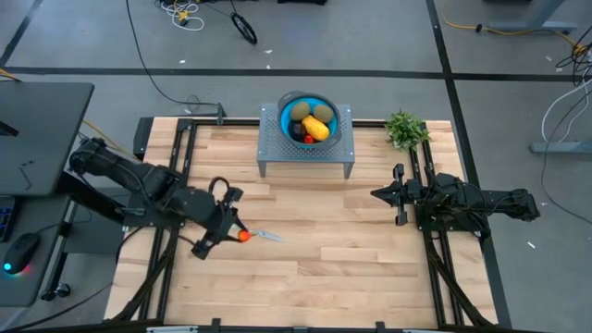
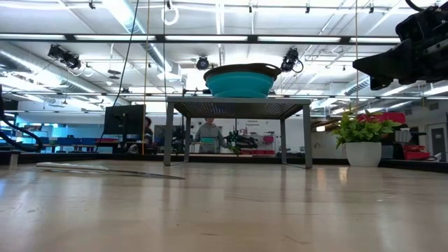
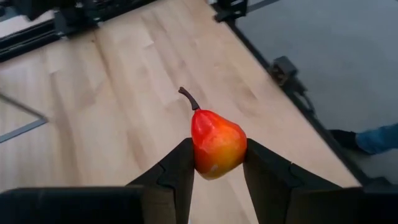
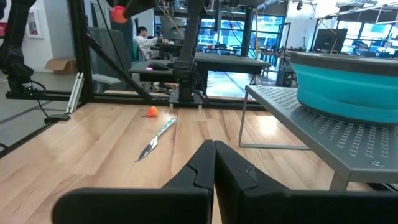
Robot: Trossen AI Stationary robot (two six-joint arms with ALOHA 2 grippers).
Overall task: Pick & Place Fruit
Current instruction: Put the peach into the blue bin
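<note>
Left gripper (image 3: 216, 163): clamped on a red-orange pear (image 3: 216, 145), lifted above the wooden table (image 1: 314, 268). Knife (image 1: 269, 236): flat on the table just beside it. Blue bowl (image 1: 289, 104) on the grey stand (image 1: 271, 150): already contains several fruit; judged mostly done, held pear outstanding. Right gripper (image 4: 214, 163): fingers closed, empty, waiting near the table's right edge.

Left end effector (image 1: 233, 231) raised, fingers gripping, right end effector (image 1: 377, 194) closed, idle
</note>
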